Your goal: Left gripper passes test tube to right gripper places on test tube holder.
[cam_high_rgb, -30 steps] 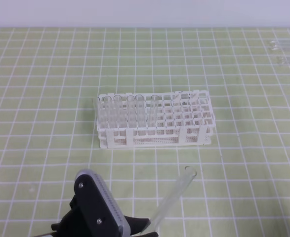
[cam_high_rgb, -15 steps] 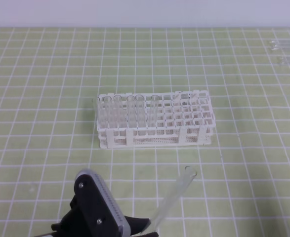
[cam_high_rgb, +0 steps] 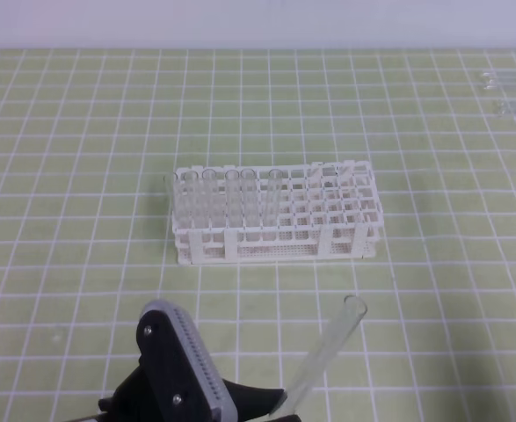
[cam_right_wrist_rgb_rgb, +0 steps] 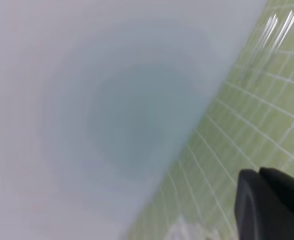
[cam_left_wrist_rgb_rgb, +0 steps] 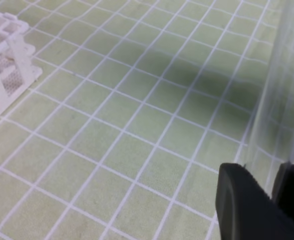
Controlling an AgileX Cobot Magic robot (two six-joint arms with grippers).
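In the exterior high view my left gripper (cam_high_rgb: 278,403) sits at the bottom edge, shut on the lower end of the test tube (cam_high_rgb: 328,352). The clear tube slants up and to the right, its open mouth toward the test tube holder (cam_high_rgb: 275,214). In the left wrist view the tube (cam_left_wrist_rgb_rgb: 279,100) rises between the two black fingers (cam_left_wrist_rgb_rgb: 244,205). The white lattice holder has several clear tubes standing in its left rows. My right gripper (cam_right_wrist_rgb_rgb: 257,176) shows only in its own wrist view, fingers together with nothing between them.
Green mat with a white grid covers the table. A few loose clear tubes (cam_high_rgb: 506,85) lie at the far right back, also glinting as loose tubes (cam_right_wrist_rgb_rgb: 279,24) in the right wrist view. A corner of the holder (cam_left_wrist_rgb_rgb: 9,65) shows at the left of the left wrist view.
My left gripper has shifted slightly to the right with the test tube, so the tube's open end now sits further right. The holder has not moved.
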